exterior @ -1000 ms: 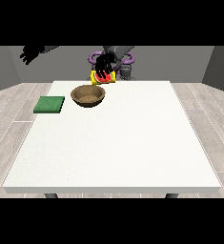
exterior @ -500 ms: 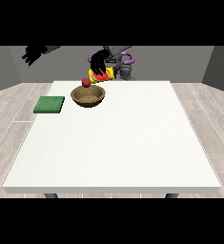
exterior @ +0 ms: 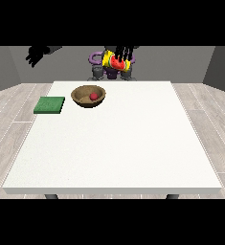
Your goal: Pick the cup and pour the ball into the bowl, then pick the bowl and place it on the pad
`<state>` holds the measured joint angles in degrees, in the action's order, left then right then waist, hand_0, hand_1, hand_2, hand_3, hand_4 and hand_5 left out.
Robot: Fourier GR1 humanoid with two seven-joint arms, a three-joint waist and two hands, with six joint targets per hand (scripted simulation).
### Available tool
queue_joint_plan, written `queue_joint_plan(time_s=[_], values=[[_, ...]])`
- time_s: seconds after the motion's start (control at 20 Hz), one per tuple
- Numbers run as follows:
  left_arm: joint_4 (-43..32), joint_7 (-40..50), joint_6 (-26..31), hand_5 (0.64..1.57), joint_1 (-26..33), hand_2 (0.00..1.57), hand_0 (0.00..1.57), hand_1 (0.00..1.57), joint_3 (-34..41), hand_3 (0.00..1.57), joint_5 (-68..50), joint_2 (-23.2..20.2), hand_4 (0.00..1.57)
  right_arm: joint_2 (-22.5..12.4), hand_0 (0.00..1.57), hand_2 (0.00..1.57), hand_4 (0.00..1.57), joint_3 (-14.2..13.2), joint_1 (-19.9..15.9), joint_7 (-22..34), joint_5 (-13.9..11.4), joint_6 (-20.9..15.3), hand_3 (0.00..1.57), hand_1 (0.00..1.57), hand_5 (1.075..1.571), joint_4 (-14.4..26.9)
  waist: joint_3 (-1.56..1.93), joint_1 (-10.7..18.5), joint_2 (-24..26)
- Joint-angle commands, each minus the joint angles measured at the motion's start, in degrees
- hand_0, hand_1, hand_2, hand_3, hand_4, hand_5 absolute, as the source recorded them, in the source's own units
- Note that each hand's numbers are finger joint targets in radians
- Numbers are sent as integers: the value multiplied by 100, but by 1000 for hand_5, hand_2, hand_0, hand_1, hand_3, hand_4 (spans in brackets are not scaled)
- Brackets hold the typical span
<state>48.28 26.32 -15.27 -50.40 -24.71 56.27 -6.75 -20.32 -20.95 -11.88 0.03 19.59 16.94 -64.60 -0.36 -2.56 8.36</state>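
A round brown wooden bowl (exterior: 88,95) stands on the large white table (exterior: 114,143), toward the far edge at about 11 o'clock from the table's middle. A small red ball (exterior: 93,96) lies inside the bowl. A flat green square pad (exterior: 50,105) lies on the table at 9 o'clock from the bowl, near it but apart. The yellow cup with a red inside (exterior: 117,62) is held in the air beyond the far edge, at about 1 o'clock from the bowl; the black hand at the view's right (exterior: 124,53) has its fingers curled around it. The black hand at the view's left (exterior: 37,53) hangs high above the floor, well apart from everything, with its fingers spread and holding nothing
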Motion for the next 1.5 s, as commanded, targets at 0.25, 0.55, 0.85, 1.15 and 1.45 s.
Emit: queue_joint_plan(time_s=[0.25,0.55,0.85,1.15,1.45], values=[[1316,-1179,167,1571,190,0,0,0,2920,0,-3652,-181,1092,296,0,0,783,41,138,-83,-200,-469,0,0,1555,26,-38,619,-216],[1491,-1777,1898,1566,317,0,0,0,3966,0,-5411,-827,1057,1009,0,0,719,201,158,-487,-475,-1181,0,0,1566,60,20,1121,-555],[1419,-1815,3174,1555,538,0,0,0,4583,0,-6283,-1753,1046,1217,0,0,741,191,295,-1035,-432,-1014,0,0,1567,506,37,1199,-945],[1528,-1811,3383,1552,969,0,0,0,4896,0,-6593,-2240,984,1394,0,0,611,493,40,-1502,-666,-955,0,0,1557,1098,37,839,-1037],[1887,-1591,3207,1535,884,0,0,0,4791,0,-6678,-2303,1008,1409,0,0,553,427,-869,-1616,-701,-1357,0,0,1558,1890,39,891,-1266]])
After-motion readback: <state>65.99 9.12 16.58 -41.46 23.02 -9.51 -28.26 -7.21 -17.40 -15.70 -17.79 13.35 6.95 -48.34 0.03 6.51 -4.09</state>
